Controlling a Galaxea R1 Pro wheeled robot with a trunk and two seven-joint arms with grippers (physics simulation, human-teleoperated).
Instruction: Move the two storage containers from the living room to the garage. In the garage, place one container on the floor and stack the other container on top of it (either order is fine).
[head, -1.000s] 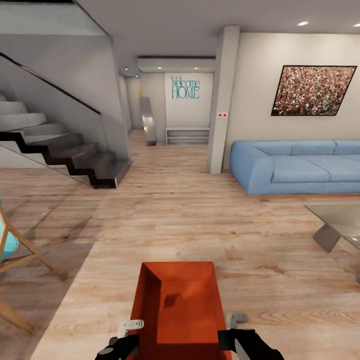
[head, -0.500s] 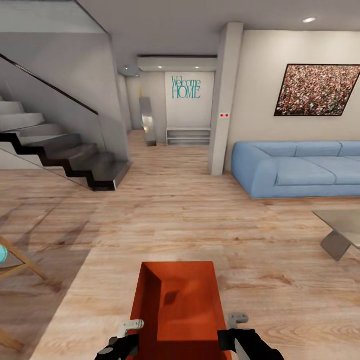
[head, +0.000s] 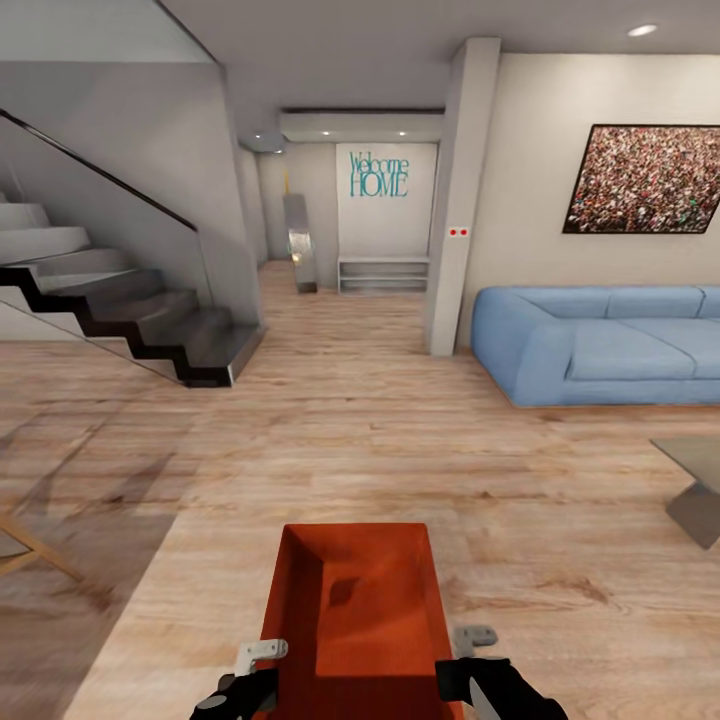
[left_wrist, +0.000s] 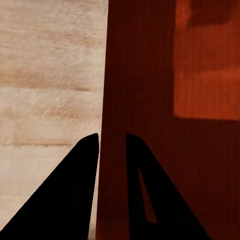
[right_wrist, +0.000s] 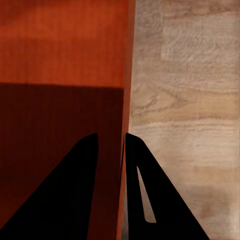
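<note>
The view has swung left; both arms' fingers (left_wrist: 112, 145) (right_wrist: 111, 145) pinch the container's (head: 352, 600) walls, its near end cut off.

We are looking over a light wood plank floor (head: 380, 440) running beyond our fingers. Standing on it ahead and to the right is a blue sofa (head: 600, 345); a dark staircase (head: 150, 320) is resting on it ahead-left.
</note>
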